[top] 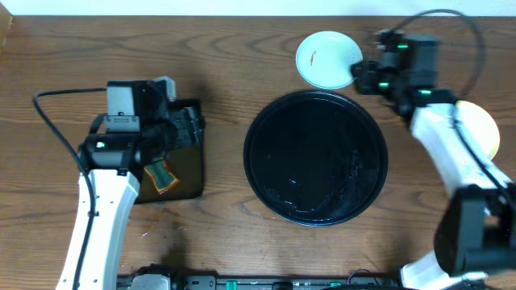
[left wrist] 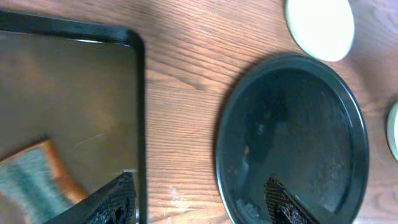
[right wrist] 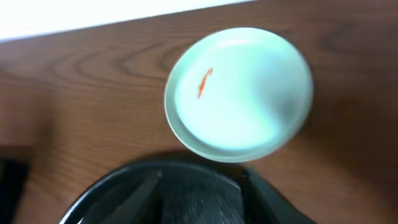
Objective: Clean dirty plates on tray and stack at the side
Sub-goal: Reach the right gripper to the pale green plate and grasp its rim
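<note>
The round black tray (top: 316,157) lies bare and glossy mid-table. Just beyond its far rim a mint-green plate (top: 326,59) with an orange smear (right wrist: 205,82) rests flat on the wood. In the right wrist view that plate (right wrist: 239,93) lies ahead of the fingertips, apart from them. My right gripper (top: 364,76) (right wrist: 202,193) is open over the tray's far rim (right wrist: 124,177), holding nothing. A yellow plate (top: 482,129) lies to the right of the tray, partly hidden under my right arm. My left gripper (top: 193,129) (left wrist: 199,199) is open and empty between the two trays.
A rectangular black tray (top: 187,173) (left wrist: 74,93) lies at the left, holding a green item with orange-brown edges (top: 161,176) (left wrist: 31,180). A pale plate rim (left wrist: 393,130) shows at the right edge of the left wrist view. The table's far edge runs close behind the mint plate.
</note>
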Controlling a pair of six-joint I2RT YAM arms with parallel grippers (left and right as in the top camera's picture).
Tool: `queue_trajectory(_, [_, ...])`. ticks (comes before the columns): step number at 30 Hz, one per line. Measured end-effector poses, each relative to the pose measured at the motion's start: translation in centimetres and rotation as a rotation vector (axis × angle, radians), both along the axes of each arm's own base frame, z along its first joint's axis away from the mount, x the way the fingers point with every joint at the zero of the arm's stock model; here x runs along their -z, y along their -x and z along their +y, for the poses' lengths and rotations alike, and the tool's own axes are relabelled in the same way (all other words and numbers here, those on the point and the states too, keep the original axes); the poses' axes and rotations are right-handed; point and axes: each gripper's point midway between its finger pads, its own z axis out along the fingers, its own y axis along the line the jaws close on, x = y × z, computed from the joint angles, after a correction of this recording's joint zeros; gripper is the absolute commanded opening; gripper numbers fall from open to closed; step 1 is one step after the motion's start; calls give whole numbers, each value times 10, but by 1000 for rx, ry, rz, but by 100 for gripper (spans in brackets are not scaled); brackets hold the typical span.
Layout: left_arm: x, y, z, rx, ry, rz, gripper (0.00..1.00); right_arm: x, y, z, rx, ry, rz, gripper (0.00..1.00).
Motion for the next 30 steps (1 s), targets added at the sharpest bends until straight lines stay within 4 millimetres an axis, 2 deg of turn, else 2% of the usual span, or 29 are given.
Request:
queue_trajectory(2, [0, 1, -6, 18, -2, -4, 68, 16, -10, 10, 8, 39, -14, 41])
queue_trajectory(4, [0, 1, -7, 23, -3, -4, 68, 34, -17, 9, 33, 71, -6, 42])
queue_trajectory(9, [0, 1, -7, 23, -3, -3, 68, 78, -30, -13, 155, 64, 66, 42])
queue_trajectory(12, [0, 1, -7, 24, -4, -4, 68, 95, -42, -26, 238, 5, 112, 45])
queue_trajectory(17, [-1, 1, -7, 24, -4, -6, 68, 111, -66, -39, 342, -113, 156, 49])
queue_trajectory(23, [-1, 1, -7, 24, -4, -7, 68, 128, -78, -40, 418, -212, 188, 49])
queue_trajectory(27, [-1, 0, -7, 24, -4, -7, 68, 135, -79, -39, 434, -231, 200, 41])
queue_trajectory(30, [-1, 1, -7, 24, -4, -7, 68, 137, -77, -41, 454, -224, 212, 25])
